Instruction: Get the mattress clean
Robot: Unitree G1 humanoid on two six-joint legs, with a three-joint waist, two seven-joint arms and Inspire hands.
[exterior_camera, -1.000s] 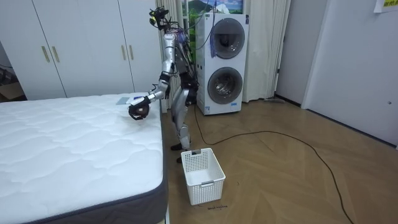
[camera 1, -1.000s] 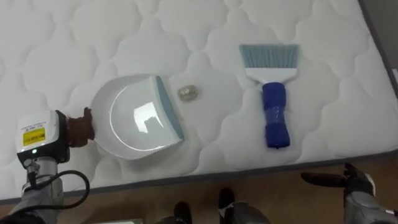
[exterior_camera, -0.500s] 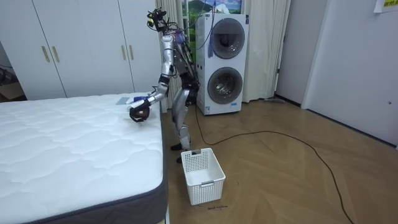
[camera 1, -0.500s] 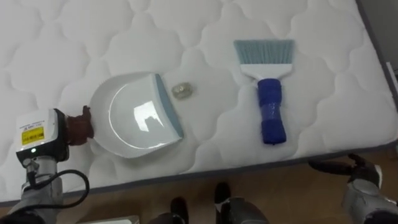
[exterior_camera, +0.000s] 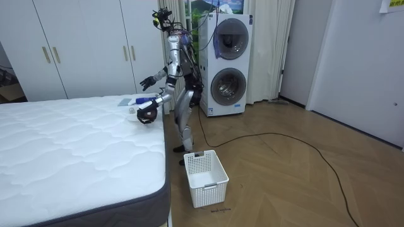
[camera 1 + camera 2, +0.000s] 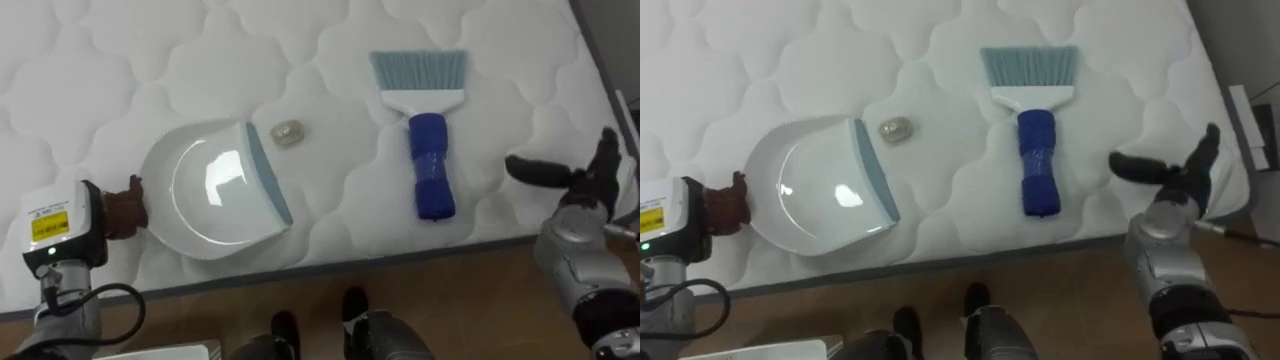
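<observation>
- Bed (image 6: 100, 60) with a white quilted mattress carries all the cleaning things near the edge where the robot stands.
- A white dustpan (image 6: 215, 190) lies flat on the mattress, its grey-blue lip turned toward the robot's right.
- A small pale scrap (image 6: 288, 132) lies just beside the far end of that lip, between the dustpan and the brush (image 6: 430, 160).
- The brush lies on the mattress well apart from the dustpan, with its pale bristles pointing away from the robot and its blue handle toward the bed's edge.
- The left hand (image 6: 125, 205) sits at the back of the dustpan, its fingers clenched on the handle there.
- The right hand (image 6: 585, 185) is to the right of the brush and apart from it, fingers released and spread, grasping nothing.
- From the room view, the robot stands upright at the bed's far end, with its right hand raised above the mattress and its left hand lower, at the bed's edge.
- That view also takes in a white basket (image 5: 205, 176) on the wooden floor (image 5: 303, 183) beside the bed, two stacked washing machines (image 5: 227, 63) behind the robot, and white wardrobe doors (image 5: 82, 47).
</observation>
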